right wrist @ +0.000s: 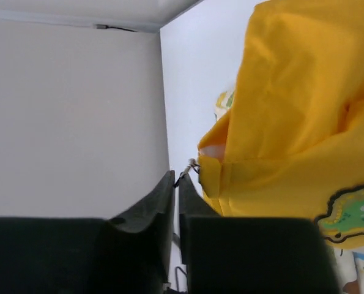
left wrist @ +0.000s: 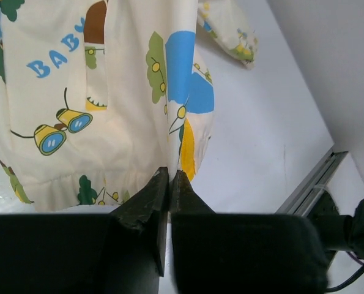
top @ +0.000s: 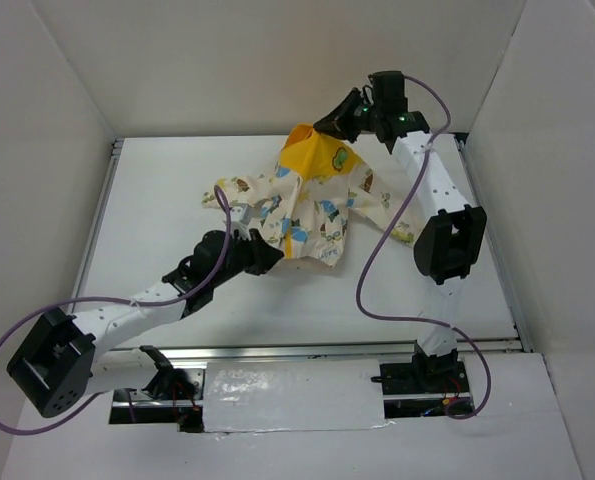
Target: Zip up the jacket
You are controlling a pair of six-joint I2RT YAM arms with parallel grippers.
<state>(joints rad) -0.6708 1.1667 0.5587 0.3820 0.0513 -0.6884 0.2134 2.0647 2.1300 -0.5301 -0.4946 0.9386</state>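
Note:
The cream jacket (top: 307, 205) with cartoon prints lies mid-table and is pulled up at the far end, its yellow hood (top: 312, 150) raised. My right gripper (top: 327, 125) is at the hood end. In the right wrist view the gripper (right wrist: 177, 179) is shut on the small metal zipper pull (right wrist: 191, 165), beside the yellow lining (right wrist: 292, 110) and the green patch (right wrist: 353, 214). My left gripper (top: 269, 260) is at the jacket's near hem. In the left wrist view it (left wrist: 169, 174) is shut on the hem of the jacket (left wrist: 126, 110), next to the yellow zipper strip (left wrist: 188, 147).
White walls enclose the table on three sides, and the right gripper is close to the back wall. An aluminium rail (top: 327, 350) runs along the near edge and also shows in the left wrist view (left wrist: 310, 184). Purple cables (top: 377, 260) hang off both arms.

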